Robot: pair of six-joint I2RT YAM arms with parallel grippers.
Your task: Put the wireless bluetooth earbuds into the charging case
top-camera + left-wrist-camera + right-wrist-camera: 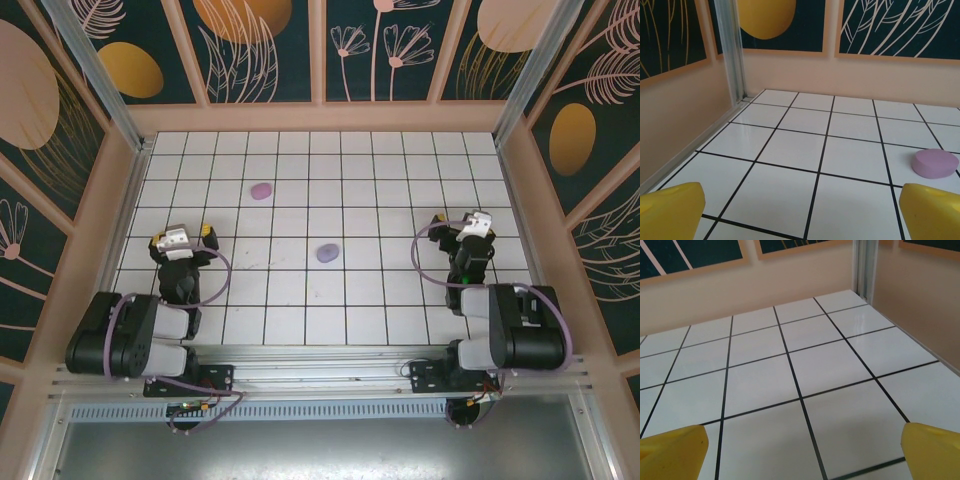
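**Inspector:** Tool state?

**Assessor:** Left gripper (184, 234) is released, jaws spread wide with nothing between them. Right gripper (464, 220) is likewise spread and empty. Both stand over the near rows of the white tiled table (400, 180), well apart.

**Inspector:** Task items?

**Assessor:** One lilac oval pebble-like plastic case (328, 253) lies near the table's centre, between the arms. A second lilac case (261, 190) lies farther off, left of centre. The earbuds are too small to make out.
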